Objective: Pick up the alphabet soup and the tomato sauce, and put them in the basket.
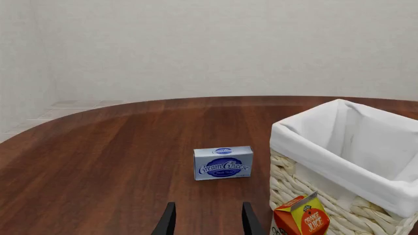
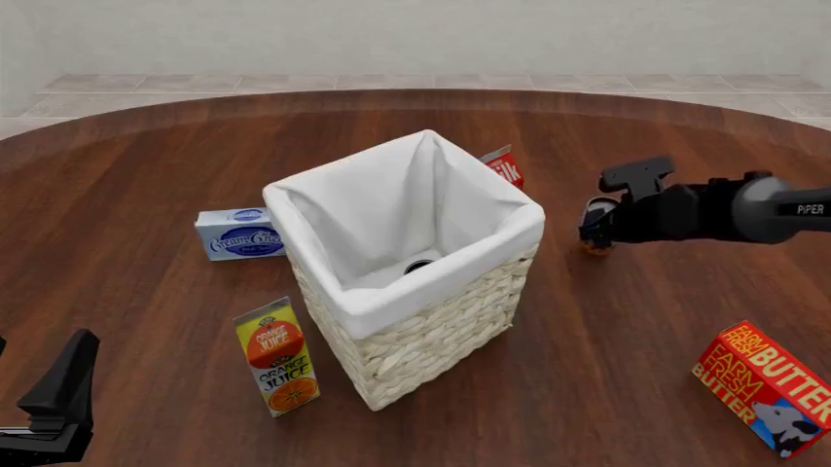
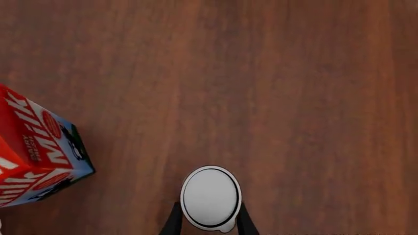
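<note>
- In the left wrist view, your left gripper looks level across the table; only the two dark fingertips show, well apart with nothing between them.
- Ahead of those tips lies a blue and white cream cheese box, apart from them. The basket stands just beside it, and an orange juice carton sits against the basket's near wall.
- In the front view, your left arm sits low at the near left corner, its gripper away from every item and holding nothing.
- Your right arm reaches in level from the right edge, with the gripper turned down at its end, to the right of the basket.
- A small can, the tomato sauce, shows just under that gripper; only a bit of its grey top and orange base is visible.
- Inside the basket, a dark round shape lies at the bottom; you cannot tell what it is.
- A milk carton stands behind the basket, and a butter box lies at the near right.
- In the right wrist view, your right gripper points straight down. Its two fingers sit on either side of the can's grey top, close against it; whether they are pressing on it you cannot tell.
- The milk carton lies nearby, apart from the can.
</note>
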You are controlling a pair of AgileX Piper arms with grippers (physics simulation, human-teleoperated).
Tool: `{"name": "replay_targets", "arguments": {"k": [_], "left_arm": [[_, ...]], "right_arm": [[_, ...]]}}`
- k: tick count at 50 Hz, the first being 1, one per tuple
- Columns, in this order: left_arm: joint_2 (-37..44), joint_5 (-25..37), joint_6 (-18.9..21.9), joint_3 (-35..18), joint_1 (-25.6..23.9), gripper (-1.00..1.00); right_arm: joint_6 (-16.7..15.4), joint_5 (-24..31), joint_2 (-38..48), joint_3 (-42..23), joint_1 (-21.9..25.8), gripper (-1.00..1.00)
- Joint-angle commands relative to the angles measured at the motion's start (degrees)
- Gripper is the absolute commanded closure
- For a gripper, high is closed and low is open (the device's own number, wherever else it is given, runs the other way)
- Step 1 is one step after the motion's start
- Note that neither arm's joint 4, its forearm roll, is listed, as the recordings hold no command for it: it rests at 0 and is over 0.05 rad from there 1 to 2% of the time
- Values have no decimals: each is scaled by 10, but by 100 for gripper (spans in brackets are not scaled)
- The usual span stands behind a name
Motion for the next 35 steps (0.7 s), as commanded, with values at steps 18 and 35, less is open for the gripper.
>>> {"name": "replay_targets", "arguments": {"k": [18, 35], "left_arm": [[0, 0, 0, 0, 0, -100], [0, 0, 0, 0, 0, -100]], "right_arm": [[0, 15, -72, 19, 1, 100], [2, 21, -128, 49, 12, 100]]}}
